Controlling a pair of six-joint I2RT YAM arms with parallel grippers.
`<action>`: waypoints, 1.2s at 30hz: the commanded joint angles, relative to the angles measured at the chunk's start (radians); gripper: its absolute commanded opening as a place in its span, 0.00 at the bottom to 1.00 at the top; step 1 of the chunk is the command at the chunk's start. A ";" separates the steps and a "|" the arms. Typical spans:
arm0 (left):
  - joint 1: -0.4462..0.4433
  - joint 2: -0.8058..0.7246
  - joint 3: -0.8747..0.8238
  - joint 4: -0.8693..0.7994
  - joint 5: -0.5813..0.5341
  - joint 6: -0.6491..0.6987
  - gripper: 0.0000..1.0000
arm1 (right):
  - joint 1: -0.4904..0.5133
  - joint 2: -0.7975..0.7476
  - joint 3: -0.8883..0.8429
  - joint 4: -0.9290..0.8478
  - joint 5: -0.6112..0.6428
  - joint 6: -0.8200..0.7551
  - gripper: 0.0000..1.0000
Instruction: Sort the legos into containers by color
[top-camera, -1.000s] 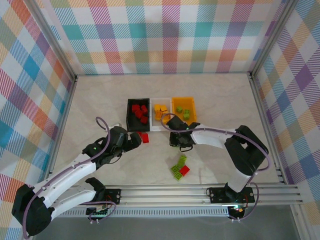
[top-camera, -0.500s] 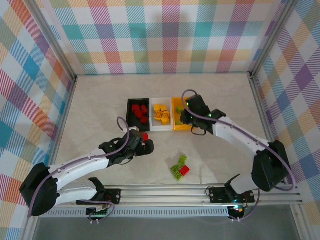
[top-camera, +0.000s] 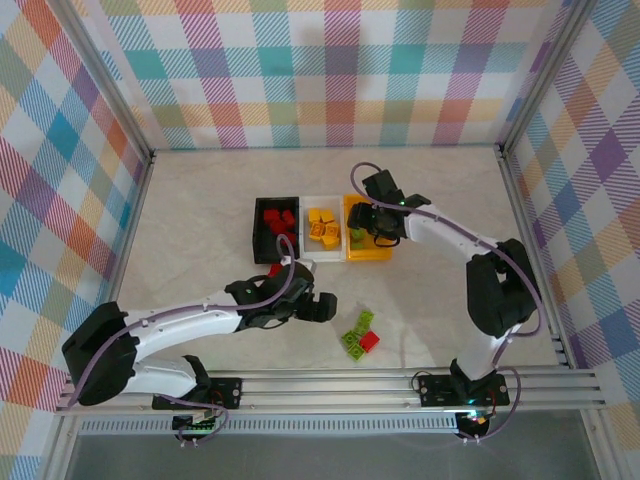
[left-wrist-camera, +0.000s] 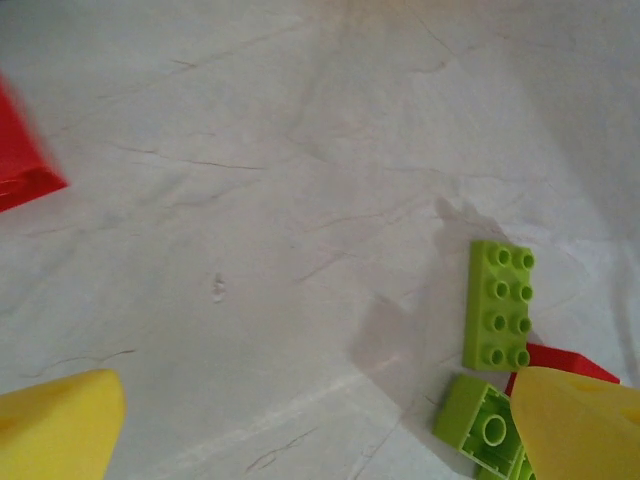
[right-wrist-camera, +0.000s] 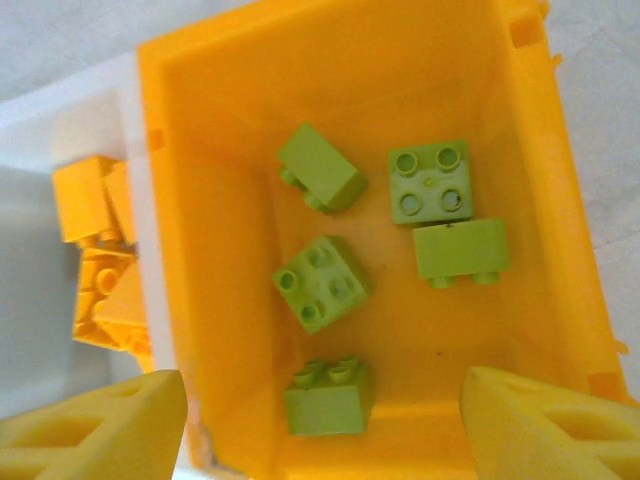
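Three containers stand in a row: a black bin with red legos, a white bin with yellow-orange ones, and an orange-yellow bin. My right gripper hangs open over the orange-yellow bin, where several lime green legos lie loose on the floor. My left gripper is open and empty, low over bare table. Just to its right lies a small pile: a long green lego, an upturned green one and a red one.
Another red lego lies on the table in front of the black bin, behind my left arm. The rail with both arm bases runs along the near edge. Plaid walls close in the other three sides.
My right gripper rose from the table in front of the bins to above the orange-yellow bin and opened. My left arm swung right, away from the red lego and toward the pile.
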 joint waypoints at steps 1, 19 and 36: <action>-0.040 0.041 0.044 0.019 0.040 0.067 0.97 | 0.002 -0.130 -0.062 0.019 -0.035 0.007 0.74; -0.149 0.339 0.145 -0.037 0.058 0.150 0.78 | 0.002 -0.526 -0.455 -0.006 0.026 0.069 0.77; -0.025 0.209 0.122 -0.241 -0.147 0.113 0.74 | 0.002 -0.540 -0.461 -0.007 0.020 0.083 0.77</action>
